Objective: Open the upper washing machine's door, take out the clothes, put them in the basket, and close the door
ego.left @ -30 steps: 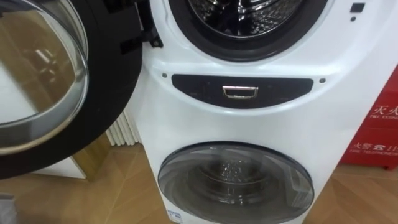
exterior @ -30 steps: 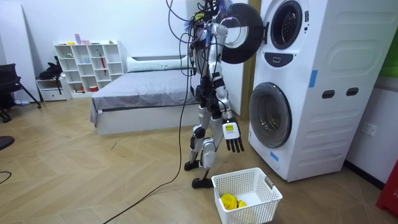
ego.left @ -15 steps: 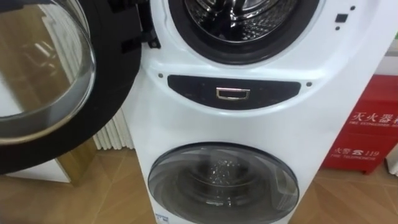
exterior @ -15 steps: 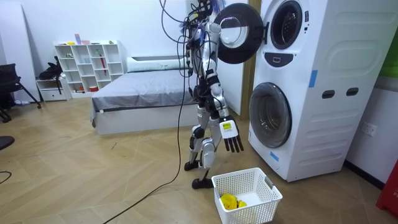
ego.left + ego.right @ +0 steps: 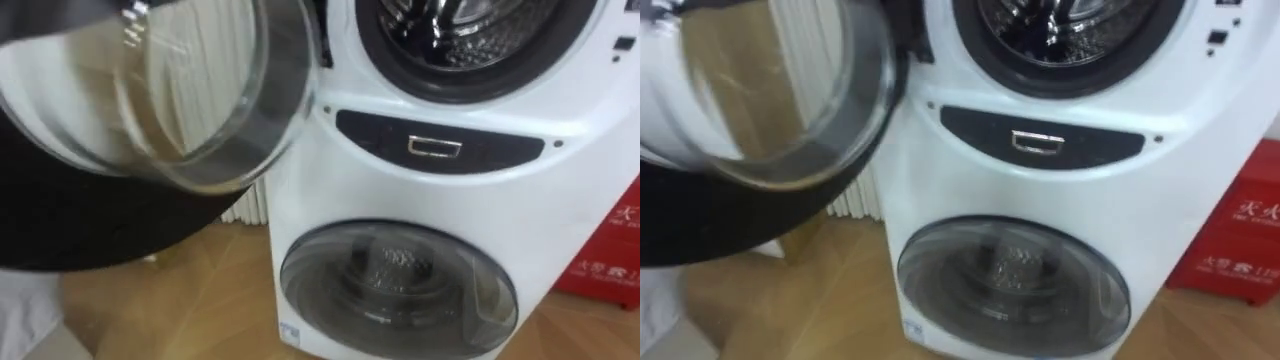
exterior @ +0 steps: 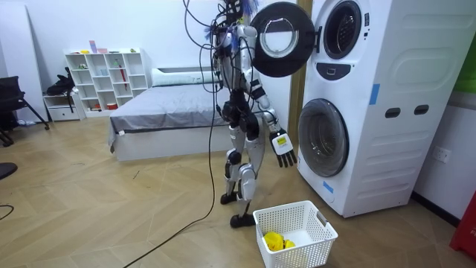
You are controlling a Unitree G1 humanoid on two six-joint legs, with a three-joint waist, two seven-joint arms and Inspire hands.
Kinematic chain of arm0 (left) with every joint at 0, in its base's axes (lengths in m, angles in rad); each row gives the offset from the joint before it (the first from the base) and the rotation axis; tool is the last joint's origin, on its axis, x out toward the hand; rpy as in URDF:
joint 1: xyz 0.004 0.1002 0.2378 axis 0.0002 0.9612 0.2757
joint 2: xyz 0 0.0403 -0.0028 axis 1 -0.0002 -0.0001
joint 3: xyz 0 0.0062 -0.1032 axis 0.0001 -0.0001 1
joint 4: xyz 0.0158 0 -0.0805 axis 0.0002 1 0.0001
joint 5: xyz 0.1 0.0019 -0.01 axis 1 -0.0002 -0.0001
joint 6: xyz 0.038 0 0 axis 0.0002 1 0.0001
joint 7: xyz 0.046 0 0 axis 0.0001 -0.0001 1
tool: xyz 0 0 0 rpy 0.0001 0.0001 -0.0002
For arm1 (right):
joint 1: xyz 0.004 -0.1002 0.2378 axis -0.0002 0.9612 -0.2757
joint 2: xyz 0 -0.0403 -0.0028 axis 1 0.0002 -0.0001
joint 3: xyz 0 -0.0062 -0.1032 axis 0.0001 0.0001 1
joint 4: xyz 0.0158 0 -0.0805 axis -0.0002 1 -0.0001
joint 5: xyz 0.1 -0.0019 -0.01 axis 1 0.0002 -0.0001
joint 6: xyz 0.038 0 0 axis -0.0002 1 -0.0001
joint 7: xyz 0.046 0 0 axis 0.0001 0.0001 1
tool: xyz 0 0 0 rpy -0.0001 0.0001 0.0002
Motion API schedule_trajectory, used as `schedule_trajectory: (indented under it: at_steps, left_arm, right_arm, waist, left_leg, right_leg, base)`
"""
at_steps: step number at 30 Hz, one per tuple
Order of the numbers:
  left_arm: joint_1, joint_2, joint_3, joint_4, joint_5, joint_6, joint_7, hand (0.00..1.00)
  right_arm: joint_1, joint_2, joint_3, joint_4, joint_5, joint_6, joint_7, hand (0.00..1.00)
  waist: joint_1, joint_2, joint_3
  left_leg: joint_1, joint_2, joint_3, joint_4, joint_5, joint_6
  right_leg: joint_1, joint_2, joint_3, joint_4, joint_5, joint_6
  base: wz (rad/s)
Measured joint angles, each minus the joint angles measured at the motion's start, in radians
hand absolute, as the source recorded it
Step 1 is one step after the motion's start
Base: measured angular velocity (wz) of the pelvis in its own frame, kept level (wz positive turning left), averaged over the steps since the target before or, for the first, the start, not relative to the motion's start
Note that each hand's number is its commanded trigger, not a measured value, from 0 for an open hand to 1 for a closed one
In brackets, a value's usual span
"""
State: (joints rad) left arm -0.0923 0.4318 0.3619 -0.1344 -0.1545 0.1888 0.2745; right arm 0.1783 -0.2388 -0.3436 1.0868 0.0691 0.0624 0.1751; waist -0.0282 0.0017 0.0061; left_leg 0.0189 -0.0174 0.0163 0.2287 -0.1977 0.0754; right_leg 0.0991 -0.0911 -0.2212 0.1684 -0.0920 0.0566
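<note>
Robot faces the washing machine (image 6: 372, 112) — upper door (image 6: 282, 41) open, frame top centre. Right hand (image 6: 283, 146) hangs mid-frame — fingers spread, holding nothing.

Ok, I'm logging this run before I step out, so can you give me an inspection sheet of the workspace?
Surface: wood floor.
Job's things: washing machine, upper door open, lower door shut; drum visible part shows no clothes; basket on the floor holds a yellow item.
Clutter: nothing seen.
Hands: right hand low, fingers straight, empty; left arm raised to the upper door.
Cables: nothing seen beyond the robot's own.
Surroundings: bed, shelf, red box, curtain.
</note>
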Motion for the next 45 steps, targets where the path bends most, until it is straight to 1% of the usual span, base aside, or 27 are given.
schedule_trajectory:
  at_steps: [3, 5, 7, 9, 12, 13, 14, 15, 16, 17, 19, 21, 24, 27, 29, 30, 31, 32, 33, 35, 37, 39, 40, 41, 42, 44, 45]
  left_arm:
    - [0.016, -0.006, -0.059, -0.129, 0.011, 0.008, -0.078, 0.00]
    - [0.057, -0.019, -0.152, -0.251, 0.010, 0.008, -0.159, 0.00]
    - [0.057, -0.021, -0.201, -0.282, 0.016, 0.009, -0.184, 0.00]
    - [0.052, -0.017, -0.237, -0.312, 0.008, 0.010, -0.219, 0.00]
    - [0.028, 0.000, -0.290, -0.330, -0.025, 0.009, -0.274, 0.00]
    - [0.027, 0.007, -0.319, -0.346, -0.048, 0.009, -0.300, 0.00]
    - [0.022, 0.009, -0.345, -0.361, -0.061, 0.009, -0.330, 0.00]
    - [0.016, 0.009, -0.358, -0.366, -0.076, 0.009, -0.346, 0.00]
    - [0.002, 0.009, -0.384, -0.377, -0.103, 0.008, -0.381, 0.00]
    - [-0.019, 0.008, -0.414, -0.379, -0.119, 0.005, -0.421, 0.00]
    - [-0.030, 0.005, -0.428, -0.376, -0.122, 0.004, -0.442, 0.00]
    - [-0.056, 0.009, -0.466, -0.377, -0.141, 0.000, -0.476, 0.00]
    - [-0.076, -0.010, -0.528, -0.380, -0.175, -0.003, -0.529, 0.00]
    - [-0.119, -0.046, -0.596, -0.380, -0.206, -0.005, -0.566, 0.00]
    - [-0.157, -0.082, -0.648, -0.372, -0.203, -0.008, -0.583, 0.00]
    - [-0.164, -0.092, -0.657, -0.368, -0.204, -0.008, -0.589, 0.00]
    - [-0.177, -0.115, -0.683, -0.343, -0.204, -0.010, -0.593, 0.00]
    - [-0.180, -0.142, -0.705, -0.309, -0.203, -0.014, -0.593, 0.00]
    - [-0.180, -0.155, -0.715, -0.290, -0.202, -0.014, -0.593, 0.00]
    - [-0.179, -0.199, -0.736, -0.190, -0.202, -0.015, -0.590, 0.00]
    - [-0.168, -0.206, -0.746, -0.084, -0.201, -0.015, -0.584, 0.00]
    - [-0.110, -0.213, -0.742, 0.026, -0.180, -0.020, -0.563, 0.00]
    - [-0.050, -0.219, -0.736, 0.111, -0.125, -0.025, -0.541, 0.00]
    - [0.011, -0.220, -0.728, 0.216, -0.066, -0.026, -0.521, 0.00]
    - [0.039, -0.220, -0.720, 0.267, -0.028, -0.023, -0.515, 0.00]
    - [0.160, -0.220, -0.650, 0.444, 0.115, -0.022, -0.477, 0.00]
    - [0.186, -0.220, -0.627, 0.498, 0.135, -0.029, -0.464, 0.00]
  right_arm:
    - [-0.003, -0.001, 0.010, -0.011, 0.004, -0.002, 0.013, 0.00]
    - [0.006, 0.000, 0.028, -0.007, 0.010, 0.001, 0.013, 0.00]
    - [0.000, 0.000, 0.049, -0.007, 0.013, 0.001, 0.015, 0.00]
    - [-0.024, -0.005, 0.057, -0.009, 0.023, -0.007, 0.024, 0.00]
    - [-0.015, -0.016, 0.090, -0.012, 0.049, -0.007, 0.025, 0.00]
    - [-0.014, -0.016, 0.106, -0.013, 0.050, -0.006, 0.026, 0.00]
    - [-0.015, -0.015, 0.121, -0.013, 0.055, -0.006, 0.027, 0.00]
    - [-0.015, -0.015, 0.130, -0.013, 0.059, -0.006, 0.027, 0.00]
    - [-0.016, -0.013, 0.141, -0.013, 0.062, -0.006, 0.024, 0.00]
    - [-0.016, -0.014, 0.150, -0.013, 0.064, -0.006, 0.024, 0.00]
    - [-0.020, -0.015, 0.169, -0.013, 0.070, -0.008, 0.020, 0.00]
    - [-0.023, -0.015, 0.188, -0.013, 0.088, -0.008, 0.015, 0.00]
    - [-0.049, -0.017, 0.225, -0.011, 0.125, -0.010, 0.005, 0.00]
    - [-0.075, -0.017, 0.263, -0.010, 0.143, -0.020, 0.002, 0.00]
    - [-0.099, -0.016, 0.283, -0.008, 0.123, -0.019, -0.001, 0.00]
    - [-0.104, -0.015, 0.287, -0.009, 0.121, -0.019, -0.001, 0.00]
    - [-0.107, -0.015, 0.297, -0.011, 0.122, -0.018, -0.002, 0.00]
    - [-0.107, -0.014, 0.314, -0.013, 0.122, -0.017, -0.011, 0.00]
    - [-0.107, -0.013, 0.323, -0.016, 0.122, -0.017, -0.014, 0.00]
    - [-0.107, 0.000, 0.326, -0.021, 0.124, -0.015, -0.021, 0.00]
    - [-0.107, 0.008, 0.342, -0.020, 0.125, -0.015, -0.023, 0.00]
    - [-0.106, 0.025, 0.352, -0.018, 0.137, -0.003, -0.029, 0.00]
    - [-0.104, 0.041, 0.354, -0.016, 0.139, 0.004, -0.036, 0.00]
    - [-0.097, 0.055, 0.353, -0.016, 0.144, 0.003, -0.046, 0.00]
    - [-0.092, 0.060, 0.350, -0.016, 0.145, 0.003, -0.049, 0.00]
    - [-0.072, 0.081, 0.335, -0.018, 0.156, 0.003, -0.053, 0.00]
    - [-0.065, 0.084, 0.325, -0.020, 0.168, 0.003, -0.053, 0.00]
  waist:
    - [-0.007, 0.001, 0.0004]
    - [-0.007, 0.003, 0.0009]
    - [-0.011, 0.011, 0.0024]
    - [-0.045, 0.034, -0.0017]
    - [-0.072, 0.050, -0.0041]
    - [-0.077, 0.051, -0.0041]
    - [-0.087, 0.057, -0.0067]
    - [-0.096, 0.054, -0.0048]
    - [-0.107, 0.056, -0.0064]
    - [-0.111, 0.050, -0.0022]
    - [-0.125, 0.049, -0.0019]
    - [-0.131, 0.045, 0.0006]
    - [-0.133, 0.045, 0.0007]
    - [-0.140, 0.045, 0.0003]
    - [-0.155, 0.044, 0.0011]
    - [-0.162, 0.043, 0.0016]
    - [-0.164, 0.037, 0.0053]
    - [-0.164, 0.038, 0.0037]
    - [-0.165, 0.038, 0.0037]
    - [-0.166, 0.035, 0.0058]
    - [-0.167, 0.027, 0.0080]
    - [-0.162, 0.012, 0.0118]
    - [-0.154, 0.004, 0.0115]
    - [-0.160, -0.003, 0.0045]
    - [-0.160, -0.008, 0.0030]
    - [-0.152, -0.030, -0.0008]
    - [-0.147, -0.033, -0.0026]
  left_leg:
    - [-0.035, -0.017, 0.000, 0.011, 0.008, 0.018]
    - [-0.051, -0.032, 0.001, 0.012, 0.016, 0.032]
    - [-0.053, -0.034, 0.016, 0.011, 0.017, 0.033]
    - [-0.060, -0.040, 0.037, 0.012, 0.016, 0.043]
    - [-0.059, -0.048, 0.048, 0.006, 0.020, 0.051]
    - [-0.057, -0.049, 0.067, -0.003, 0.024, 0.058]
    - [-0.057, -0.049, 0.076, -0.006, 0.024, 0.058]
    - [-0.056, -0.049, 0.080, -0.007, 0.024, 0.058]
    - [-0.051, -0.047, 0.086, -0.008, 0.023, 0.055]
    - [-0.043, -0.045, 0.091, -0.014, 0.020, 0.050]
    - [-0.041, -0.036, 0.095, -0.016, 0.016, 0.043]
    - [-0.035, -0.028, 0.098, -0.016, 0.015, 0.038]
    - [-0.024, -0.026, 0.114, -0.025, 0.013, 0.033]
    - [-0.024, -0.026, 0.120, -0.032, 0.012, 0.033]
    - [-0.020, -0.026, 0.120, -0.040, 0.012, 0.033]
    - [-0.018, -0.026, 0.121, -0.042, 0.012, 0.032]
    - [-0.010, -0.026, 0.123, -0.049, 0.012, 0.032]
    - [-0.003, -0.026, 0.129, -0.057, 0.013, 0.032]
    - [0.001, -0.026, 0.133, -0.060, 0.013, 0.032]
    - [0.009, -0.025, 0.147, -0.066, 0.013, 0.032]
    - [0.012, -0.024, 0.153, -0.069, 0.011, 0.030]
    - [0.021, -0.019, 0.171, -0.071, 0.008, 0.025]
    - [0.024, -0.013, 0.178, -0.072, 0.004, 0.017]
    - [0.030, -0.009, 0.173, -0.072, 0.000, 0.011]
    - [0.034, -0.006, 0.173, -0.070, -0.002, 0.008]
    - [0.034, 0.010, 0.173, -0.063, -0.009, -0.005]
    - [0.035, 0.013, 0.174, -0.063, -0.011, -0.008]
  right_leg:
    - [-0.023, -0.016, 0.000, 0.000, 0.012, 0.003]
    - [-0.035, -0.032, -0.001, 0.001, 0.019, 0.010]
    - [-0.036, -0.040, -0.001, 0.001, 0.029, 0.018]
    - [-0.048, -0.047, -0.004, 0.000, 0.033, 0.019]
    - [-0.052, -0.057, -0.003, 0.001, 0.034, 0.022]
    - [-0.062, -0.060, 0.001, 0.002, 0.032, 0.027]
    - [-0.065, -0.060, -0.004, -0.001, 0.030, 0.031]
    - [-0.065, -0.061, -0.007, -0.001, 0.027, 0.036]
    - [-0.064, -0.061, -0.006, 0.000, 0.022, 0.043]
    - [-0.062, -0.057, -0.003, -0.002, 0.020, 0.044]
    - [-0.062, -0.048, -0.004, -0.003, 0.019, 0.044]
    - [-0.063, -0.042, -0.003, -0.002, 0.018, 0.042]
    - [-0.064, -0.040, -0.002, -0.006, 0.011, 0.036]
    - [-0.063, -0.040, -0.001, -0.019, 0.011, 0.036]
    - [-0.064, -0.039, -0.001, -0.018, 0.010, 0.037]
    - [-0.064, -0.040, -0.001, -0.019, 0.009, 0.037]
    - [-0.062, -0.039, -0.001, -0.018, 0.009, 0.037]
    - [-0.062, -0.038, -0.001, -0.018, 0.009, 0.037]
    - [-0.062, -0.038, 0.000, -0.018, 0.009, 0.037]
    - [-0.061, -0.038, 0.002, -0.018, 0.006, 0.036]
    - [-0.062, -0.036, 0.003, -0.017, 0.002, 0.034]
    - [-0.062, -0.032, 0.018, -0.016, -0.004, 0.030]
    - [-0.058, -0.024, 0.022, -0.016, -0.007, 0.027]
    - [-0.049, -0.018, 0.017, -0.020, -0.009, 0.022]
    - [-0.047, -0.016, 0.017, -0.020, -0.012, 0.020]
    - [-0.045, -0.002, 0.014, -0.018, -0.015, 0.014]
    - [-0.045, 0.002, 0.010, -0.018, -0.016, 0.014]
  base:
    - [0.04]
    - [0.10]
    - [-0.13]
    - [-0.32]
    - [-0.15]
    - [-0.40]
    - [-0.41]
    - [-0.24]
    - [-0.20]
    - [-0.22]
    - [-0.12]
    - [-0.02]
    - [-0.16]
    - [-0.06]
    - [0.00]
    - [-0.06]
    - [-0.12]
    - [-0.16]
    - [-0.18]
    - [-0.18]
    - [-0.17]
    - [-0.25]
    - [-0.21]
    - [-0.12]
    - [0.00]
    - [0.00]
    - [-0.06]
